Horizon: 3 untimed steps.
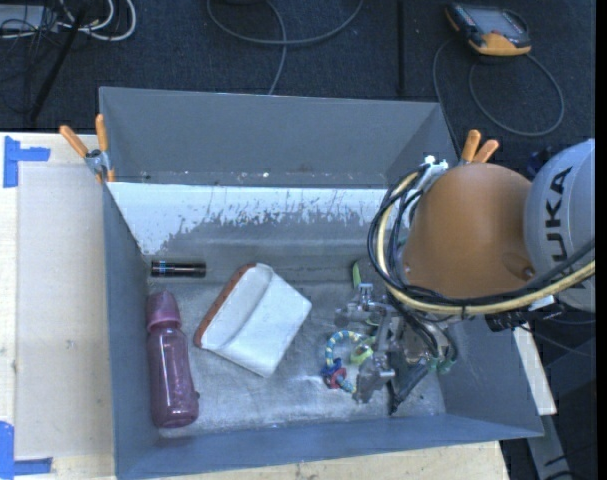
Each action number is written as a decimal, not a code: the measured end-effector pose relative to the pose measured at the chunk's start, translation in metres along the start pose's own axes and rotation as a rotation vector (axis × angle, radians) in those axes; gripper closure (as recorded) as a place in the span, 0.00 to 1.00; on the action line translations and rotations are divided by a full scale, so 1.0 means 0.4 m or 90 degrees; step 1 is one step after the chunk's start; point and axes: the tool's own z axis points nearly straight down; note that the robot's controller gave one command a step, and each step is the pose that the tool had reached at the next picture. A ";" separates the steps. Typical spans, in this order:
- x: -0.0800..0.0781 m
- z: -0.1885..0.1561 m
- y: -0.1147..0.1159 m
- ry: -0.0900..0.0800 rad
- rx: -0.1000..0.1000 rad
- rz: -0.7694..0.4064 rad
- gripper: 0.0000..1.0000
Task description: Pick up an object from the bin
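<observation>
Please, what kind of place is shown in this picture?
Probably a robotics laboratory, set up for picking tests. A robot arm reaches into a grey metal bin that holds loose things such as a pink bottle, and cables lie on the dark floor behind it.

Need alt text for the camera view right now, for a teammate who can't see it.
The gripper is low in the grey bin's lower-right corner, beside a small multicoloured trinket. To the left lie a white folded cloth, a pink bottle and a black marker.
</observation>
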 end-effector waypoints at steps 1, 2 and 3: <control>-0.090 0.153 -0.082 -0.005 0.000 -0.012 0.00; -0.188 0.340 -0.184 -0.003 0.000 0.036 0.00; -0.237 0.245 -0.187 0.000 0.000 -0.014 0.00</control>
